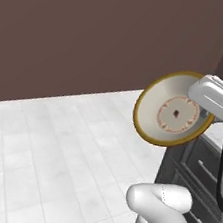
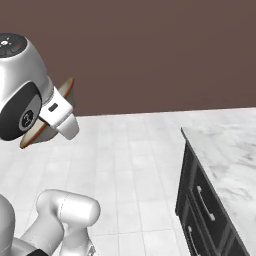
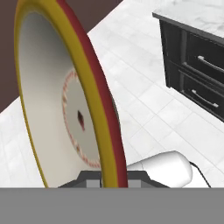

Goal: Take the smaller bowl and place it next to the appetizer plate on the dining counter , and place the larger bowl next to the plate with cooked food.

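Observation:
My gripper [image 3: 113,177] is shut on the rim of the larger bowl [image 3: 57,109], a wide cream bowl with a golden rim and a reddish ring on its base. The bowl [image 1: 172,110] hangs in the air tipped on its edge, with its inside facing the left base camera. In the right base view parts of the bowl's brown rim [image 2: 66,90] and cream sides show on both sides of the white hand. The dining counter [image 2: 225,150], with a white marble top and a dark front, stands to the right of the bowl and lower down.
The counter's dark front has drawers with metal handles [image 2: 205,202], and its corner [image 3: 159,17] juts toward the white tiled floor [image 1: 53,140]. A brown wall [image 1: 95,30] runs behind. The robot's white base [image 1: 161,199] sits below the bowl.

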Available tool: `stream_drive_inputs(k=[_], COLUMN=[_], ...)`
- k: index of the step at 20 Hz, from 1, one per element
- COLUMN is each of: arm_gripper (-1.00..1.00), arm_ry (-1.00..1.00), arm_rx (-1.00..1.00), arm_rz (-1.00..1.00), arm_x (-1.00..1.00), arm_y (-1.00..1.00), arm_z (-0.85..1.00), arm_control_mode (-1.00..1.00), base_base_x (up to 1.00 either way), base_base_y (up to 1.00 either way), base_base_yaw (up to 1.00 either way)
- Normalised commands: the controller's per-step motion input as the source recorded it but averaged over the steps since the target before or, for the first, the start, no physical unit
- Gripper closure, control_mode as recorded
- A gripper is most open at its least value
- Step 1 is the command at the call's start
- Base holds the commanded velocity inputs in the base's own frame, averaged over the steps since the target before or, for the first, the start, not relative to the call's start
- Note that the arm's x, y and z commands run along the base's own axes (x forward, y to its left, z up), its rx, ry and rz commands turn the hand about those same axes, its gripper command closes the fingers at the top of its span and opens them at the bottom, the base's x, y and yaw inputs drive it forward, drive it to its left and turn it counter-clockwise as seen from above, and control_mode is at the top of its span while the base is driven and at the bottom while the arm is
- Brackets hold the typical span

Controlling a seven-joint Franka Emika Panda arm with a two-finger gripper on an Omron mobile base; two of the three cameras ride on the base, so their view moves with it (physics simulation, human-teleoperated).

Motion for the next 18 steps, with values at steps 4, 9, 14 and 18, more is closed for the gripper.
stream_drive_inputs(k=[4,9,14,18], arm_gripper=[1.00,1.00,1.00,1.00], arm_ry=[0.00,0.00,0.00,0.00], arm_rx=[0.00,0.00,0.00,0.00], arm_rz=[0.00,0.00,0.00,0.00], arm_x=[0.00,0.00,0.00,0.00], arm_y=[0.00,0.00,0.00,0.00], arm_z=[0.00,0.00,0.00,0.00], arm_control_mode=[1.00,1.00,1.00,1.00], base_base_x=[1.00,1.00,1.00,1.00], base_base_y=[0.04,0.04,0.00,0.04], base_base_yaw=[-0.19,-0.27,-0.36,-0.45])
